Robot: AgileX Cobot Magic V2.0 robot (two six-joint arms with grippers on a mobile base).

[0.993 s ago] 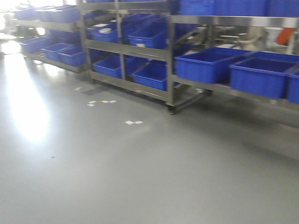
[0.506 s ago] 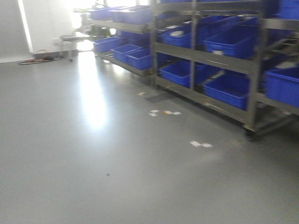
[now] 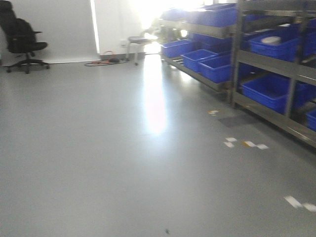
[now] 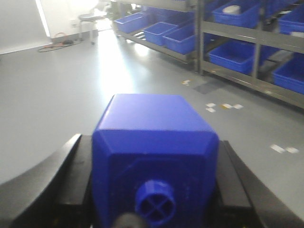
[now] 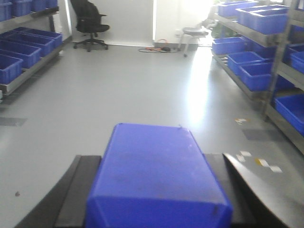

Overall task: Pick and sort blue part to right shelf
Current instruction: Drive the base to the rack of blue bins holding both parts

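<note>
Left gripper [image 4: 151, 156] clenched on blue part [image 4: 154, 118]: glossy moulded block, bevelled edges, round cross-marked boss on near face. Right gripper [image 5: 156, 161] grasps a flat-topped, scuffed blue block [image 5: 156, 185]. Right shelf [image 3: 236, 59] well apart, blue bins [image 3: 266, 91] aboard.

I can't read any text, number, brand or sign in my three feeds. The blue bins [image 3: 269, 91] on the racks show plain fronts. The pale floor markers [image 3: 245, 143] are too blurred for me to tell whether they carry print. The blue part [image 4: 154, 137] in my left wrist view bears only a moulded cross on its round boss [image 4: 155, 204], not a character. The second blue part [image 5: 156, 175], in the right wrist view, shows a plain face.
</note>
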